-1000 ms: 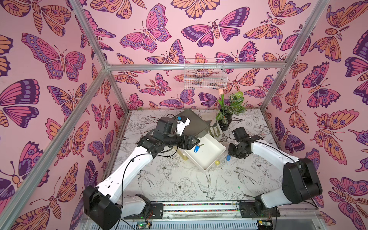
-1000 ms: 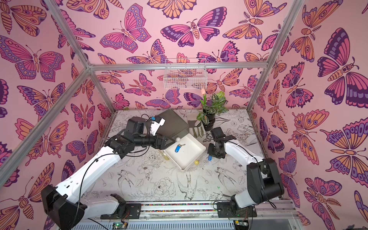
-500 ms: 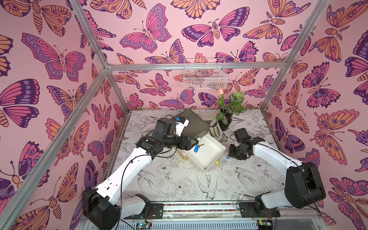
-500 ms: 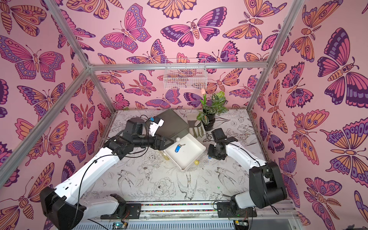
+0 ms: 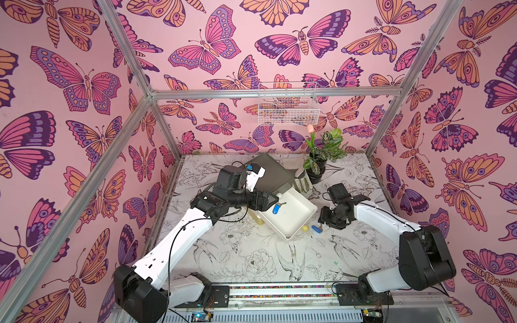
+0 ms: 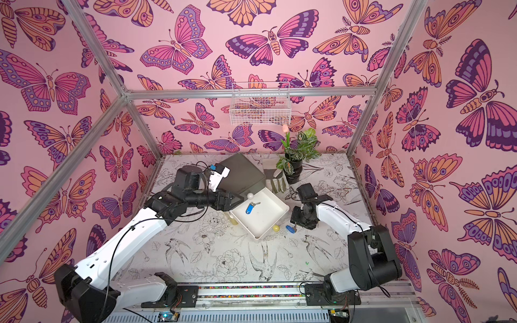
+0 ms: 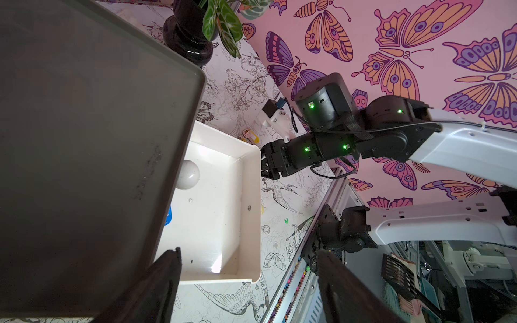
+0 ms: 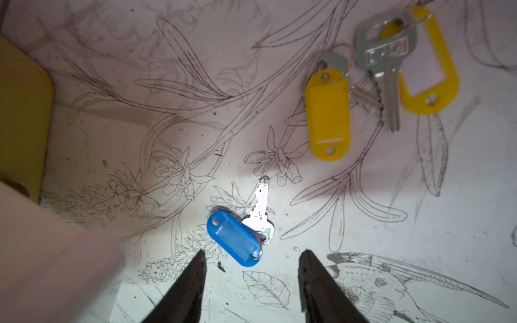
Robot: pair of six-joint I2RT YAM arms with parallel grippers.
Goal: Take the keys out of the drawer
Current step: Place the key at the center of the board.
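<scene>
The right gripper (image 8: 253, 253) hangs released, fingers spread, just above the table (image 8: 363, 223). A blue-tagged key (image 8: 235, 242) lies flat at its fingertips, the tag reaching into the gap and apparently untouched. Two yellow-tagged keys (image 8: 327, 114) lie farther ahead of it, side by side. The left gripper (image 7: 249, 251) stands spread and empty over the white drawer (image 5: 303, 221). There a second blue key (image 5: 277, 208) lies well below its fingertips.
</scene>
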